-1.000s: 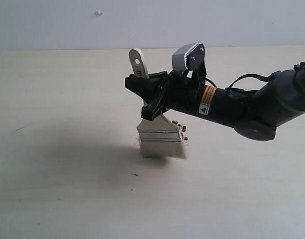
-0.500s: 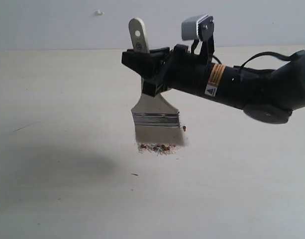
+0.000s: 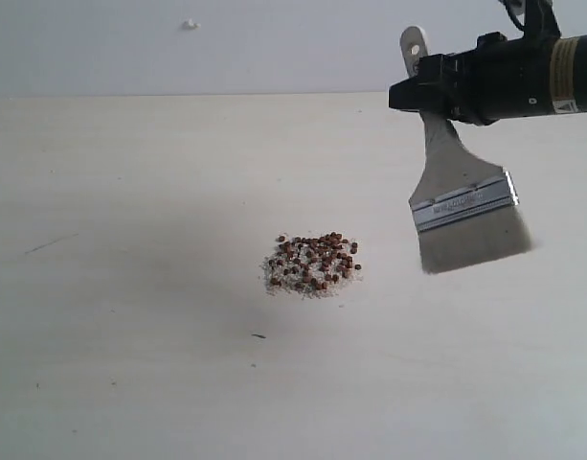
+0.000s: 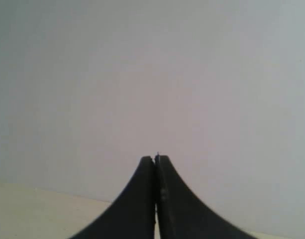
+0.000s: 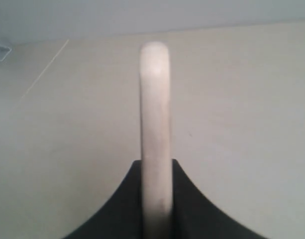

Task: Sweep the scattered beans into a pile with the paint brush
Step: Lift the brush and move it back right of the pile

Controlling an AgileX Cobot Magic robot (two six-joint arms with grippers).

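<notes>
Lying nearest on the pale table (image 3: 130, 383), a tiny dark fleck (image 3: 259, 335) is sitting just in front of the pile (image 3: 310, 270). The beans (image 3: 319, 251) are resting gathered there in one small reddish-brown cluster, mingling with whitish crumbs.

Off to the right of the cluster and well apart from it, the paint brush (image 3: 465, 206) is hanging with its bristles pointing down. It is tilting, so the silver band is slanting, and the bristles are seemingly floating clear of the surface. Higher up, the right gripper (image 3: 423, 94) is reaching in from the right edge. Its fingers are standing narrow and pinching the cream handle, and the holed end is poking out above them. The right wrist view is showing that handle (image 5: 154, 109) running out from between the black fingertips (image 5: 184, 199).

Behind the table, the grey wall (image 3: 274, 48) is carrying a small white spot (image 3: 189, 24). The left gripper (image 4: 155, 162) is showing only in its own wrist view, its fingers pressing together on nothing and pointing toward a plain wall.
</notes>
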